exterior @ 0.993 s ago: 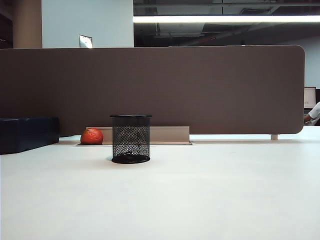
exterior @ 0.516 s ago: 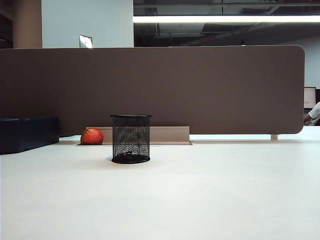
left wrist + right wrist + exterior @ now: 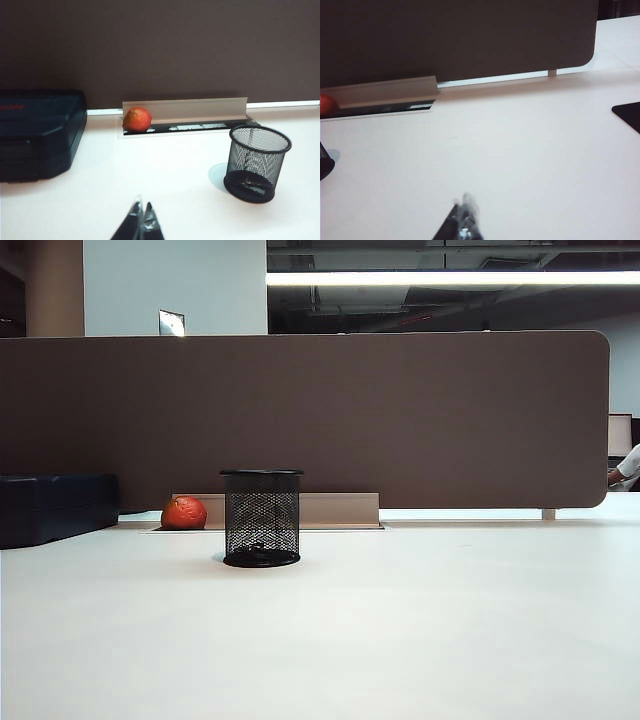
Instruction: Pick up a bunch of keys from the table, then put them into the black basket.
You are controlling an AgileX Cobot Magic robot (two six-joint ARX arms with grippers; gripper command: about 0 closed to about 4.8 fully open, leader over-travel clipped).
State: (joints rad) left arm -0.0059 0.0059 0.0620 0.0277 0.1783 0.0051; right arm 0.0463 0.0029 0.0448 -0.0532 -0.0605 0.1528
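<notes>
The bunch of keys (image 3: 250, 182) lay inside the black basket (image 3: 257, 162), so the job looked done, and the left gripper (image 3: 142, 223) and right gripper (image 3: 463, 221) were pinched closed, empty, far back.

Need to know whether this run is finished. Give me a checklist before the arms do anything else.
1. Bunch of keys in the black basket: ok, dark metal pieces lie on its base.
2. Basket upright: ok.
3. Table free of stray keys: ok in every view.
4. Left gripper shut, holding nothing: ok.
5. Right gripper shut, holding nothing: ok, though blurred.
6. Both grippers away from the basket: ok; neither shows in the exterior view.
</notes>
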